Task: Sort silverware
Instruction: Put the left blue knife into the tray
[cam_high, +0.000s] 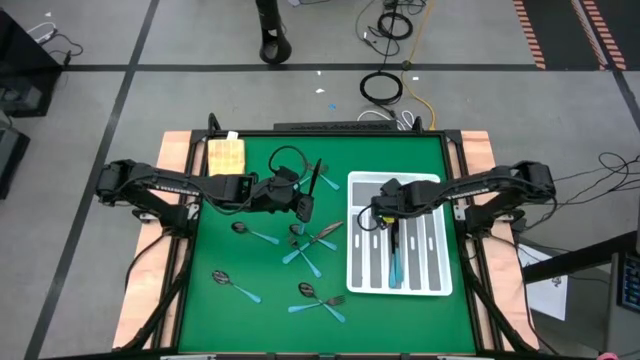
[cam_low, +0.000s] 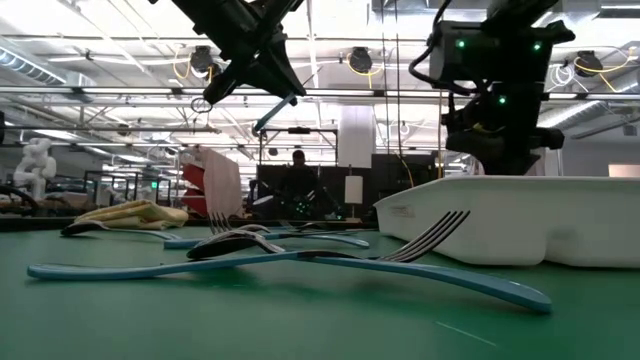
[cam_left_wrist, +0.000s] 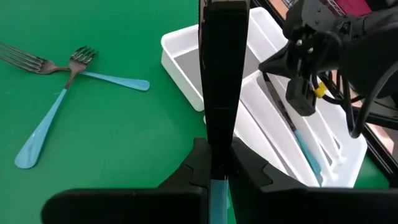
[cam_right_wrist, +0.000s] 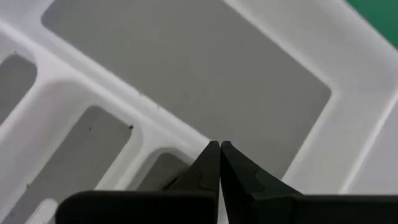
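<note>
My left gripper (cam_high: 303, 207) pinches a teal-handled metal knife (cam_high: 314, 182) above scattered teal-handled forks (cam_high: 318, 240); my right gripper (cam_high: 383, 213), pressed together, hovers over the white divided plastic tray (cam_high: 432, 285).

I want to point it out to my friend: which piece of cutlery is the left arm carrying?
Start at the white divided tray on the green table. Just left of it, the left gripper holds a teal-handled knife. Unlike the other pieces, it is lifted off the table, clamped between the jaws.

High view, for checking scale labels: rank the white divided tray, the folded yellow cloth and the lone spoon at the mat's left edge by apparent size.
1. White divided plastic tray
2. Folded yellow cloth
3. Teal-handled metal spoon, long but thin
</note>
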